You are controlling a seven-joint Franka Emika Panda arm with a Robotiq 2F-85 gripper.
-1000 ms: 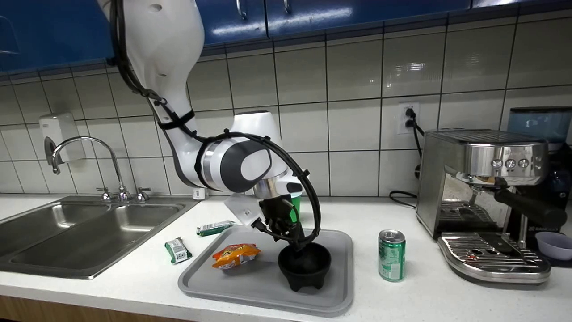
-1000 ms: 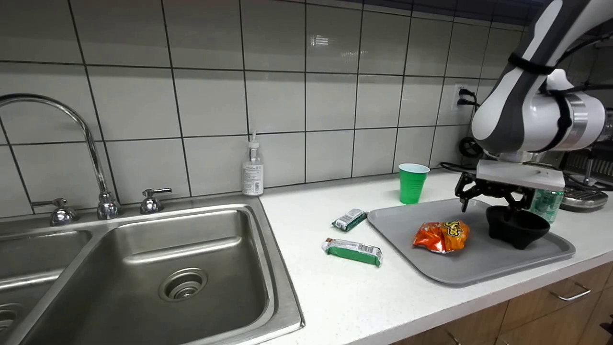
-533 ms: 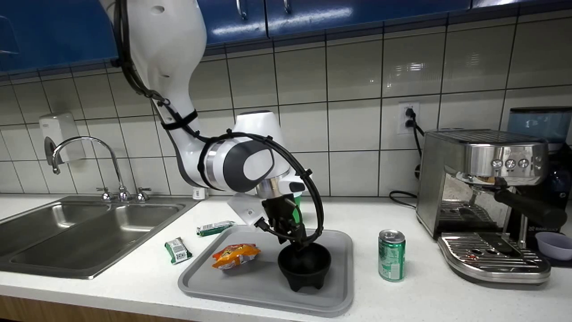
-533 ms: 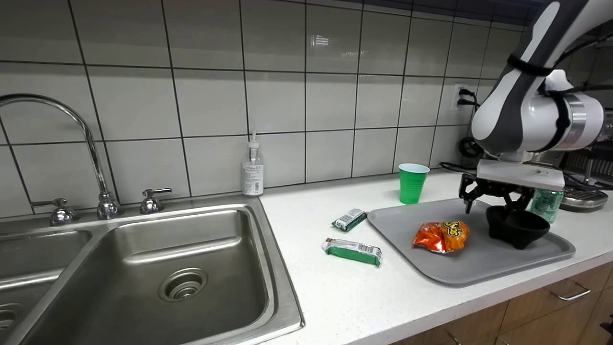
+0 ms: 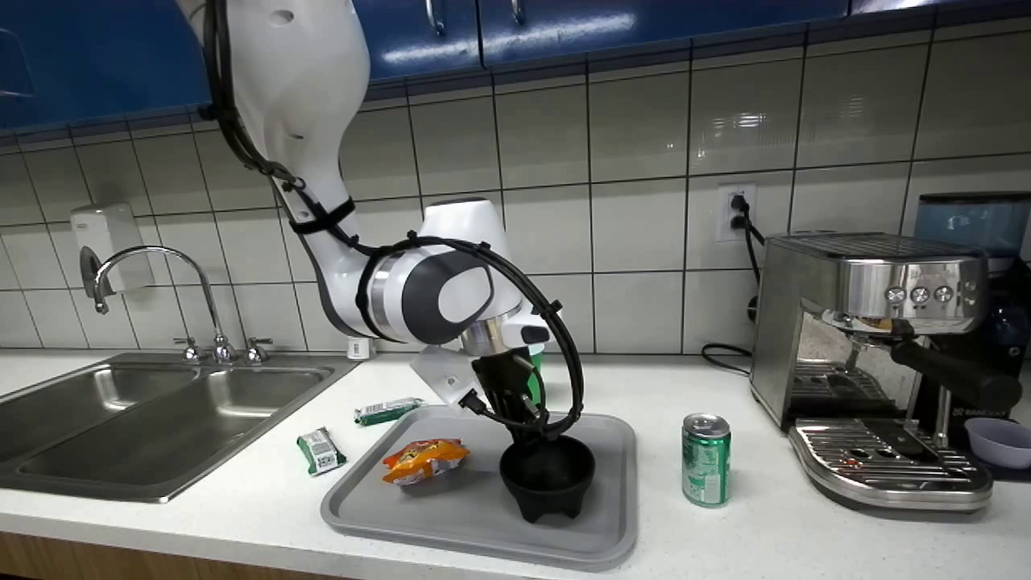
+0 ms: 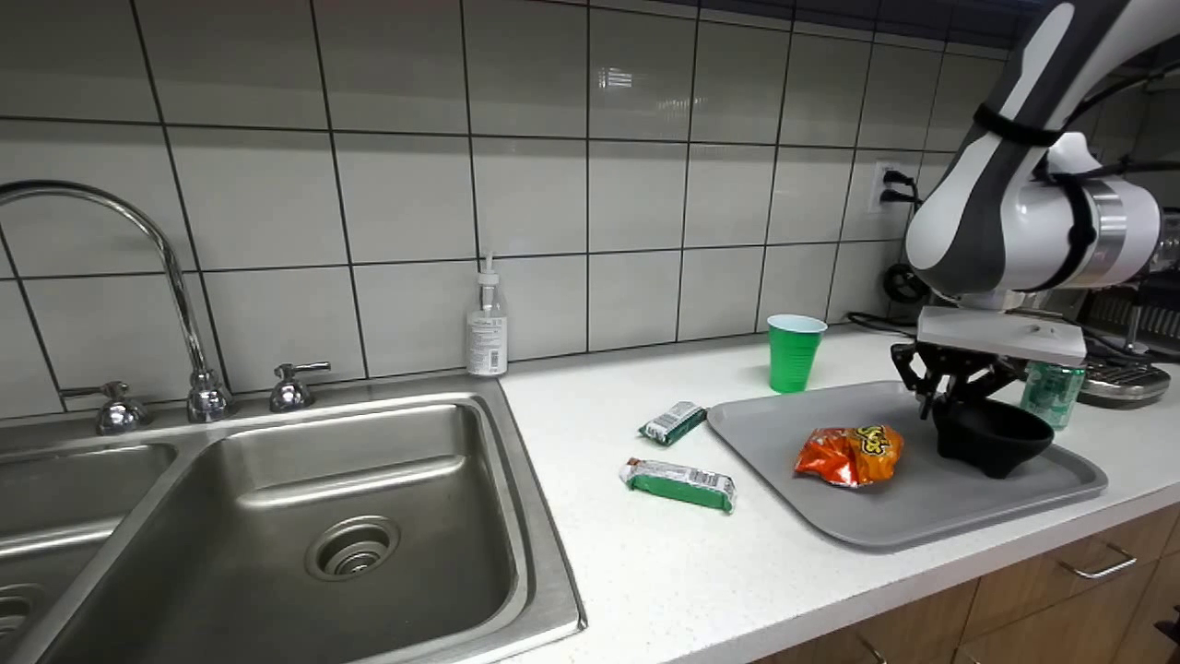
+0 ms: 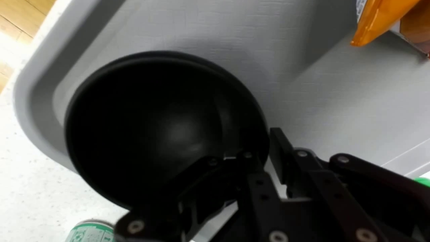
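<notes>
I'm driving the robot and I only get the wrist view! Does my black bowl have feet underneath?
Observer: Yes! In an exterior view, stubby feet show under the black bowl.
Operator: Cool! What's that green sliver at the right edge of my picture?
Observer: It's a green cup, and it stands upright.
Operator: Are there any packets besides the orange packet?
Observer: Yes, two green packets lie on the counter between the tray and the sink.
</notes>
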